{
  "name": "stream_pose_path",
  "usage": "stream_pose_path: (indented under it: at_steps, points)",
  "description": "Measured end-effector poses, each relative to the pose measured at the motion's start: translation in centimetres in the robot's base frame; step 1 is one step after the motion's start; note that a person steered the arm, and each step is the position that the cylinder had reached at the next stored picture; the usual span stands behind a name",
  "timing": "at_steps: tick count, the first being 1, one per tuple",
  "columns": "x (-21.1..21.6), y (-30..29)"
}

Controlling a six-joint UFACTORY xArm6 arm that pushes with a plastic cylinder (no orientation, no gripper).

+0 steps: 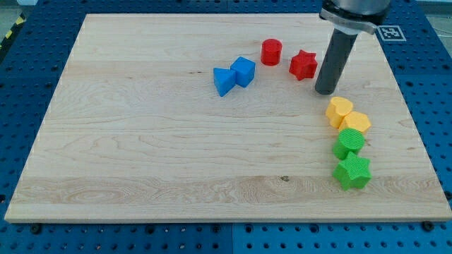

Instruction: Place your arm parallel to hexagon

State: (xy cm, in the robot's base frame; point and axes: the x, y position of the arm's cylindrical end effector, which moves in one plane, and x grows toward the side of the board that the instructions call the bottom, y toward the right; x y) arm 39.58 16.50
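My tip [325,91] rests on the wooden board [141,141] at the view's upper right. It stands just right of the red star [303,65] and just above the yellow heart [339,110]. A second yellow block [355,123] touches the heart's lower right side. The red cylinder [271,52] lies left of the red star. The rod [335,62] rises from my tip to the view's top edge.
Two blue blocks [234,75] touch each other near the top middle. A green cylinder [349,143] and a green star [352,171] sit below the yellow blocks near the board's right edge. A blue pegboard [28,42] surrounds the board.
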Motion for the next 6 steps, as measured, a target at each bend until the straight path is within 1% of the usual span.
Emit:
stream_pose_path:
  at_steps: [1,2,3,4,5,6]
  points:
    - [-2.3,2.6]
    - [-1.8,9.1]
    - [0.9,14.6]
    - [5.6,16.3]
    - [8.7,14.8]
    - [8.9,12.6]
